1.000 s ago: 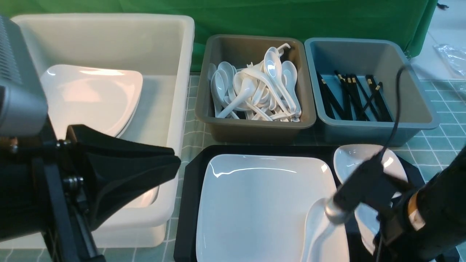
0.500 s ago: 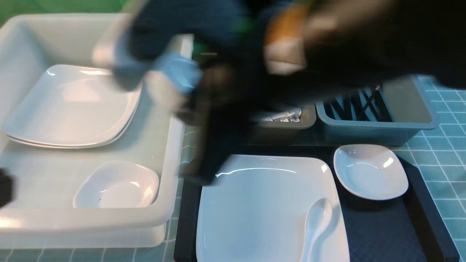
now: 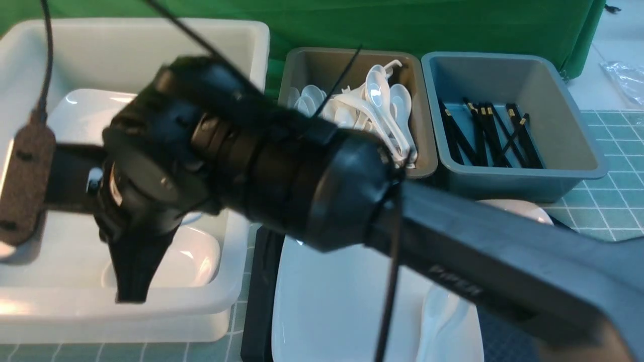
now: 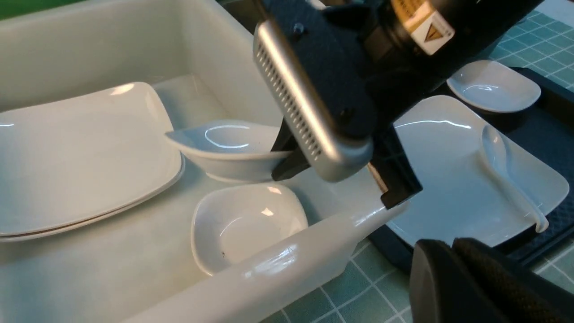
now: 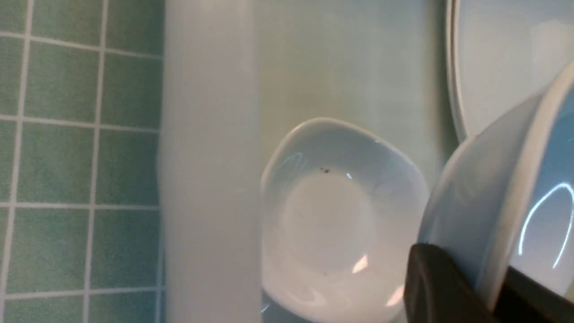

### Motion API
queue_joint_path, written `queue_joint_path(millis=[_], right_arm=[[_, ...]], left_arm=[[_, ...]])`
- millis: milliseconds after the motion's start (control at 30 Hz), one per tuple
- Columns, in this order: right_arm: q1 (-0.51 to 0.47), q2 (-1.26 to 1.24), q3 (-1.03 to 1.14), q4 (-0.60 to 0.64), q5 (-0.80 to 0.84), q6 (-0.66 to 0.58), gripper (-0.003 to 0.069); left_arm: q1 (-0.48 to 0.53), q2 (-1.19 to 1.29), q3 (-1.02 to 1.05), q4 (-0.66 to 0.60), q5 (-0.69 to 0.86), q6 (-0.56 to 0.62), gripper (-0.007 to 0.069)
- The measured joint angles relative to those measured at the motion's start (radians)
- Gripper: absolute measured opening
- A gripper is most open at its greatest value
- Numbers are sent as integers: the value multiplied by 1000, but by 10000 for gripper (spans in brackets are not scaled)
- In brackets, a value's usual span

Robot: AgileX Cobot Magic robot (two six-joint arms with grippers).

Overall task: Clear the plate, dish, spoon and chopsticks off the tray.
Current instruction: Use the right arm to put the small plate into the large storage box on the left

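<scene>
- The right end effector (image 4: 281, 158) is clamped on the rim of the small dish (image 4: 224, 143). It holds the dish hollow-up and slightly tilted over the white tub (image 4: 278, 264), above a second dish (image 4: 246, 224), probably for stacking.
- The spoon (image 4: 506, 170) lies on the plate (image 4: 430, 148) on the tray (image 4: 556, 103), with its handle pointing toward the robot.
- The left end effector (image 4: 453, 269) looks closed and empty.

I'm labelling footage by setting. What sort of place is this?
Probably a staged robot test bench imitating a canteen dish-return station: a green backdrop hangs behind, and a spoon bin and a chopstick bin sit beside a white tub holding plates.
</scene>
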Motion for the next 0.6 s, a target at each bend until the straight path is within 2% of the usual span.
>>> queue_joint_path(millis=[267, 600], right_arm=[[-27, 59, -4, 37, 2, -8, 59], [-66, 82, -9, 222, 12, -131, 59]], left_arm=[[0, 0, 0, 0, -2, 4, 17], [0, 0, 0, -17, -46, 4, 17]])
